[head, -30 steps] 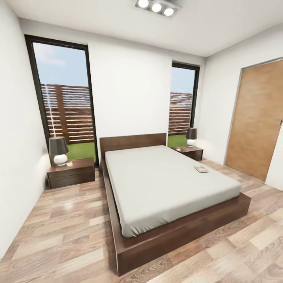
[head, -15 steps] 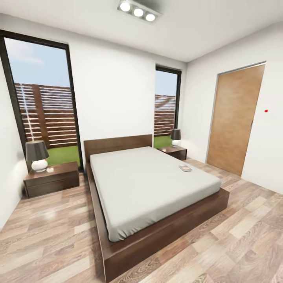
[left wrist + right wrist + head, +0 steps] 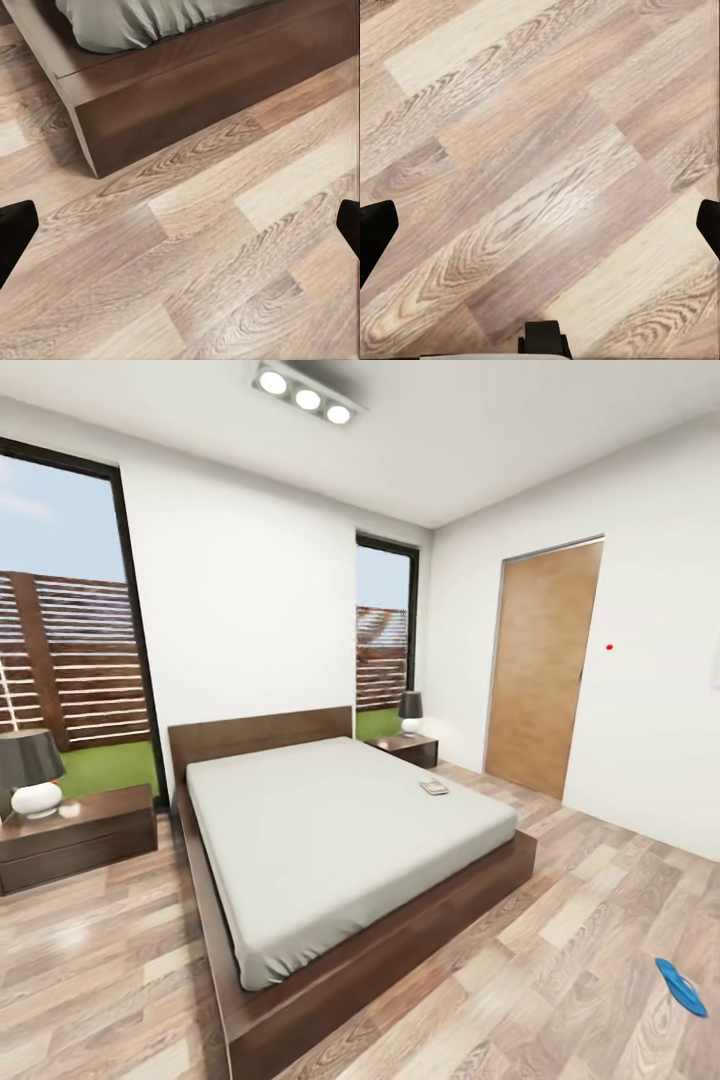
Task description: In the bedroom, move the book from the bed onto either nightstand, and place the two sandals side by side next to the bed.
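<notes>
The book [image 3: 434,787] lies on the bed's [image 3: 330,830] far right edge, nearer the right arm and the right nightstand [image 3: 404,746]; one sandal [image 3: 681,987] lies on the floor. Both jaws spread, empty.

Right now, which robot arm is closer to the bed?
Left. The left fingers hang over the floor just short of the bed frame's wooden corner; the right fingers hang over floor planks, seemingly farther away.

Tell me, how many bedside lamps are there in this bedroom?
2. One lamp stands on the nightstand left of the bed; the other lamp stands on the far nightstand by the narrow window.
</notes>
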Motion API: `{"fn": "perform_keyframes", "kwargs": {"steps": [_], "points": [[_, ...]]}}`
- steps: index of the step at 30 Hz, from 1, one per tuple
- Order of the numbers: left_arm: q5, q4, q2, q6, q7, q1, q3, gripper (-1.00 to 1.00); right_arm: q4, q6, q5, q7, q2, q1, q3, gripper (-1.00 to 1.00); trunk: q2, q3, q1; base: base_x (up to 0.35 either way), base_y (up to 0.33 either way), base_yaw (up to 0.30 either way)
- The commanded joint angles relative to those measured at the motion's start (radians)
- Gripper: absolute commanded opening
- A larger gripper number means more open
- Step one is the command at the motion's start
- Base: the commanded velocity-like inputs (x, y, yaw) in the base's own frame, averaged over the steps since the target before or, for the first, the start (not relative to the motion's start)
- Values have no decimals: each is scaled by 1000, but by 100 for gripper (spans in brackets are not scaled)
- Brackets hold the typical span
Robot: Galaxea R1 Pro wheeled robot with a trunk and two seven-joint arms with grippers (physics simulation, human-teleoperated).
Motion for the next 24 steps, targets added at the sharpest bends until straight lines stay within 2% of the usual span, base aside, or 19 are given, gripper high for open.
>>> {"fn": "perform_keyframes", "kwargs": {"steps": [1,24], "points": [[4,0,0,-3,-1,0,0,100,-1,-2,0,-1,0,0,-2,100,-1,0,0,0,0,-251],[4,0,0,-3,-1,0,0,100,0,-2,0,-1,0,0,-2,100,-1,22,0,0,0,-251]]}}
